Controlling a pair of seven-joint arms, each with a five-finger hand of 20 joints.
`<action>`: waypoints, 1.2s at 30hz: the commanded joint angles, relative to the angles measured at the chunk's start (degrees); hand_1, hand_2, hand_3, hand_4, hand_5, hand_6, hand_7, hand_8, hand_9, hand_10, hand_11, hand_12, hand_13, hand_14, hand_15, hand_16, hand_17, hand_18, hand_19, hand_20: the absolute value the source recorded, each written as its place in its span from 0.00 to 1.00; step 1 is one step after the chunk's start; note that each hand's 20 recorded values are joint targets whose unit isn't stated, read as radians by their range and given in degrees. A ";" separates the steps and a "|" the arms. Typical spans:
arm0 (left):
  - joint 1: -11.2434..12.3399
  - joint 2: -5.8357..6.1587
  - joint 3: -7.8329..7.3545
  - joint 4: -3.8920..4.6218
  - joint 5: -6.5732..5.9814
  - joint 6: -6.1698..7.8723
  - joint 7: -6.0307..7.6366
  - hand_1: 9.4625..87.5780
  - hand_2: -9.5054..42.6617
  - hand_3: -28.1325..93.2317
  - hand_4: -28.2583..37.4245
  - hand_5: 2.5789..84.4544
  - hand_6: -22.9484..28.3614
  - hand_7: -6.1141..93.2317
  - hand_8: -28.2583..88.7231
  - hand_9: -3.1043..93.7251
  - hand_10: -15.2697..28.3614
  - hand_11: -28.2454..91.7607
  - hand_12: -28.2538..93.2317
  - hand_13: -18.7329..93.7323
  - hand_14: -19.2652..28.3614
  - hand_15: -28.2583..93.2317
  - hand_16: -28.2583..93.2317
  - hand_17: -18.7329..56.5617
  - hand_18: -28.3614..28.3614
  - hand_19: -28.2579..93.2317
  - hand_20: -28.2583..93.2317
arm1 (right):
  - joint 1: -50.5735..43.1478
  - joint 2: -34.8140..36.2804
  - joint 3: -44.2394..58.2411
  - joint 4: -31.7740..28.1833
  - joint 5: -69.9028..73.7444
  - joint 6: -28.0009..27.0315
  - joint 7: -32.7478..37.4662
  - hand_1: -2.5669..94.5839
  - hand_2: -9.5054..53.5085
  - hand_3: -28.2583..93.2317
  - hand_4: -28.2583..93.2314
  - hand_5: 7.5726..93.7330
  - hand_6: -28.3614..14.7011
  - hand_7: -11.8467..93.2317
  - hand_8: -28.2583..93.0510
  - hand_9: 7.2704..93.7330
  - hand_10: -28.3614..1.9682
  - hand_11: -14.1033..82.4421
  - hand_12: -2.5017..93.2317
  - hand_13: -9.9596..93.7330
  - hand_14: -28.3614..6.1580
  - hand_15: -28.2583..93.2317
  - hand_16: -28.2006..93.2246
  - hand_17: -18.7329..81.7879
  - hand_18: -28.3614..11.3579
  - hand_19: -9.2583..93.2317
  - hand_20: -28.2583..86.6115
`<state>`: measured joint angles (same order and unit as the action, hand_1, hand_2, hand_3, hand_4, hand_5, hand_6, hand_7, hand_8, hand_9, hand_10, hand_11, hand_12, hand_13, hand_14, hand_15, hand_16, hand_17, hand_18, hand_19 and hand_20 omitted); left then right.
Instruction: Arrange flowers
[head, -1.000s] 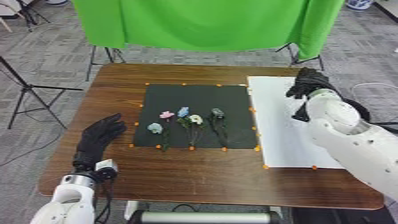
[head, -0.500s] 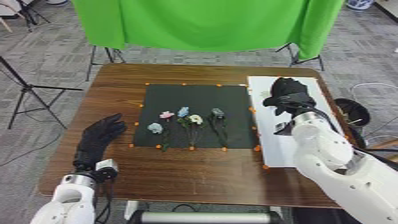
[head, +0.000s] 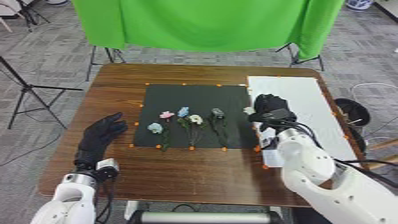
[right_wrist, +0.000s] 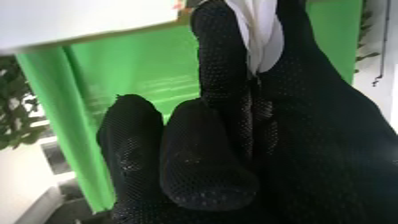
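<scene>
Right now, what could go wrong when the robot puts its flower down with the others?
The right hand pinches the pale flower by its soft petals, so they might get squashed or bent. The grey flower lies nearest on the black sheet, so the hand could bump it or push it out of line.
</scene>
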<state>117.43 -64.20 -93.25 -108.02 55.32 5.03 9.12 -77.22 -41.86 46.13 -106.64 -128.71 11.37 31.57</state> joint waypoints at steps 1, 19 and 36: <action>1.64 -0.31 2.07 2.10 0.20 -1.15 -2.52 0.16 0.09 0.80 0.00 0.50 0.46 0.22 0.19 0.52 0.65 0.39 0.35 0.52 0.75 0.40 0.24 0.37 0.73 0.31 0.40 | -0.07 -1.66 -2.10 0.64 -0.09 -0.29 -0.59 0.62 0.00 0.77 0.07 0.78 0.70 0.44 0.26 0.98 0.66 0.23 0.44 0.97 0.83 0.85 0.47 0.86 0.32 1.00 0.78; 1.00 -0.21 2.26 2.50 -0.11 -1.14 -1.51 0.16 0.07 0.81 0.00 0.42 0.44 0.21 0.18 0.49 0.63 0.39 0.36 0.51 0.76 0.41 0.25 0.37 0.73 0.31 0.40 | -0.59 -2.13 -0.07 -1.21 7.76 -6.71 -1.55 0.54 0.00 0.75 0.11 0.72 0.66 0.36 0.27 0.84 0.56 0.31 0.30 0.95 0.83 0.84 0.48 0.85 0.33 1.00 0.78; 1.42 -0.53 1.54 2.78 0.05 -2.95 -0.93 0.16 0.04 0.81 0.00 0.42 0.43 0.22 0.18 0.48 0.63 0.39 0.36 0.50 0.77 0.41 0.25 0.36 0.73 0.31 0.40 | -2.90 -1.77 6.75 -7.12 11.10 -14.19 -1.52 0.35 0.00 0.79 0.11 0.64 0.62 0.26 0.16 0.70 0.44 0.25 0.19 0.95 0.78 0.83 0.47 0.84 0.33 1.00 0.76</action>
<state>116.84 -64.07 -92.69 -107.36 55.34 3.83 9.63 -79.44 -44.01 50.75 -111.56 -117.91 -2.01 30.50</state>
